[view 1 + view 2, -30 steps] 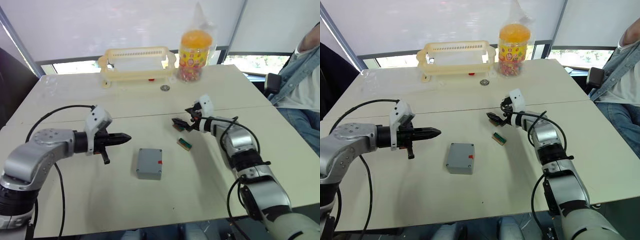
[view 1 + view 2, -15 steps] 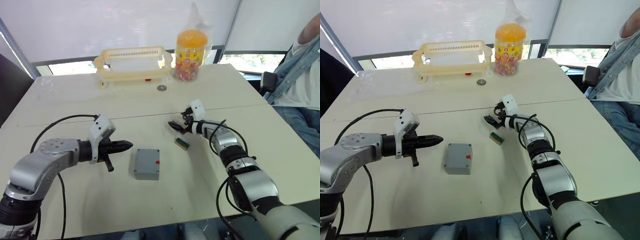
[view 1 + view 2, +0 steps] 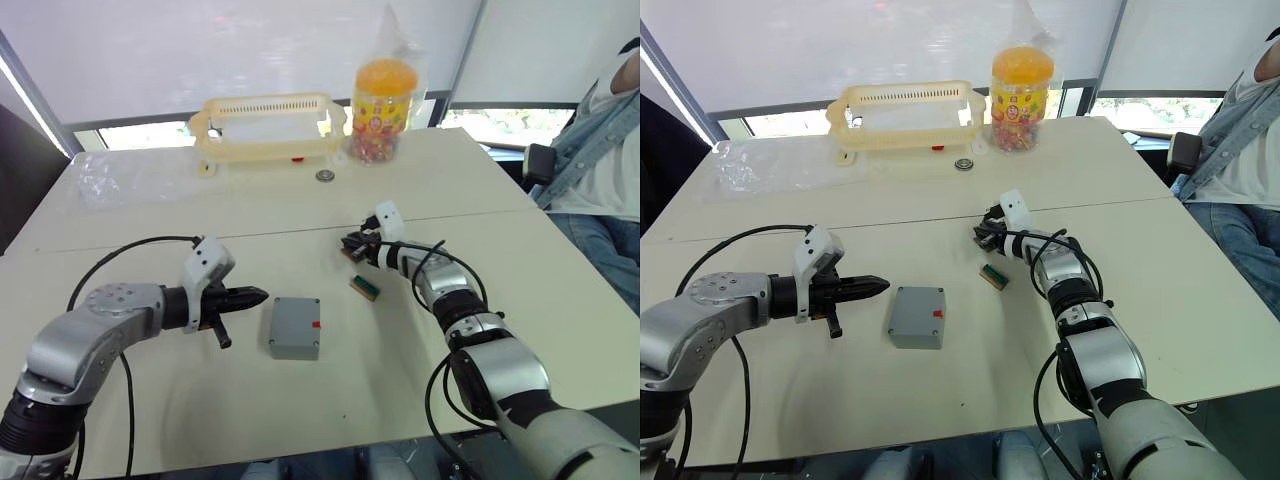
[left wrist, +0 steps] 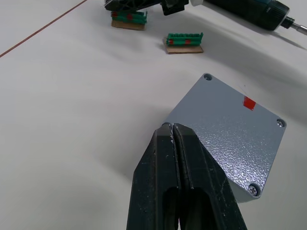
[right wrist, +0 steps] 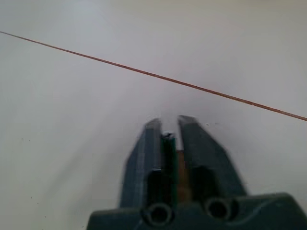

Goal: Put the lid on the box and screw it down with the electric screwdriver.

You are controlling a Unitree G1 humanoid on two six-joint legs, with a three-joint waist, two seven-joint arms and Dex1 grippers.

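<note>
Your left gripper [image 3: 252, 296] is holding still, and its fingers, pressed tightly together, are now pointing at the left side of the box [image 3: 296, 327], which is sitting near the middle of the table [image 3: 150, 400] with the lid [image 4: 225, 129] lying flat on top. Held like this, the shut tips are hovering beside the box instead of steadying it. Your right gripper [image 3: 352, 245] is pinching a small green connector [image 4: 127, 19] far right of the box, so that hand is not free for a tool.
</note>
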